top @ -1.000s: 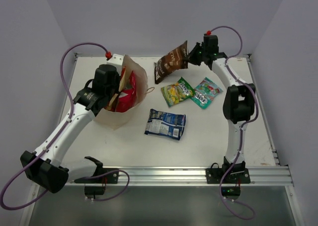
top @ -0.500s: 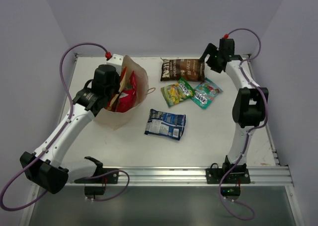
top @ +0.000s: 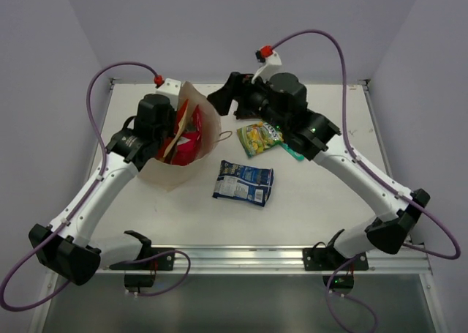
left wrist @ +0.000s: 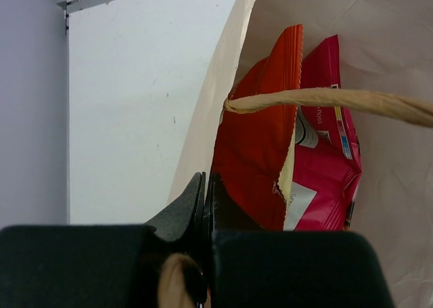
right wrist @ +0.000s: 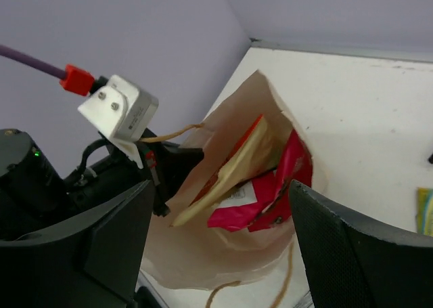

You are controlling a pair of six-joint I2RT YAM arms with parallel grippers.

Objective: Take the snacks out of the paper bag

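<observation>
Left gripper (left wrist: pixel 205 194) closed on paper bag (top: pixel 208 122) rim. Right gripper (right wrist: pixel 223 220) wide open, empty, near mouth. Risk: descent snags string handle (left wrist: pixel 325 99), tips bag.

The left arm (top: pixel 102 190) and the right arm (top: pixel 358 179) are built in the same way, with slim white links between bulky black joint housings (top: pixel 153 117) of rounded shape. Along each arm runs a thin purple cable (top: pixel 91 91) in a wide loop, and it ends in a red plug (top: pixel 158 80) on a small white bracket (right wrist: pixel 118 112) that carries two screws. The right fingers (right wrist: pixel 352 260) are black with a fine dotted texture, the left fingers (left wrist: pixel 189 206) are plain black, and a small green light (right wrist: pixel 34 154) shines on one black housing.
</observation>
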